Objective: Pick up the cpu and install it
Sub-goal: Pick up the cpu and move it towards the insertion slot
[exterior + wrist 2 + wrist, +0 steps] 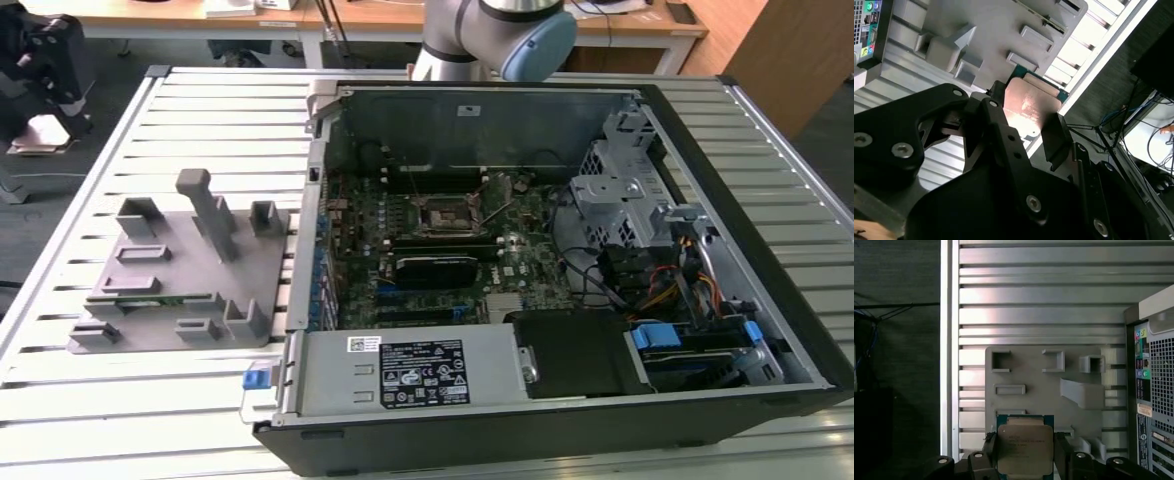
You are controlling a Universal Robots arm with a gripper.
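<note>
We log: hand (1025, 452) clenched on cpu (1024, 440), chip flat between its 2 fingers in first wrist view, held above grey fixture (1029, 370); socket (441, 212) well apart.

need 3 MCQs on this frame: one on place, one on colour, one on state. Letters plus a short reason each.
1. In the exterior view, where does the fixture block lie relative to the computer case?
A. beside it, on the exterior view's left
B. inside it
C. beside it, on the exterior view's right

2. What colour is the fixture block?
A. red
B. grey
C. yellow

3. What state is the cpu in?
A. seated in the motherboard socket
B. lying flat in the fixture block
C. held by the gripper

Answers:
1. A: the block sits on the slatted table outside the case's wall, on the exterior view's left.
2. B: it is plain grey in the exterior view and both wrist views.
3. C: both wrist views show the cpu between the black fingers, with the block behind it.
</note>
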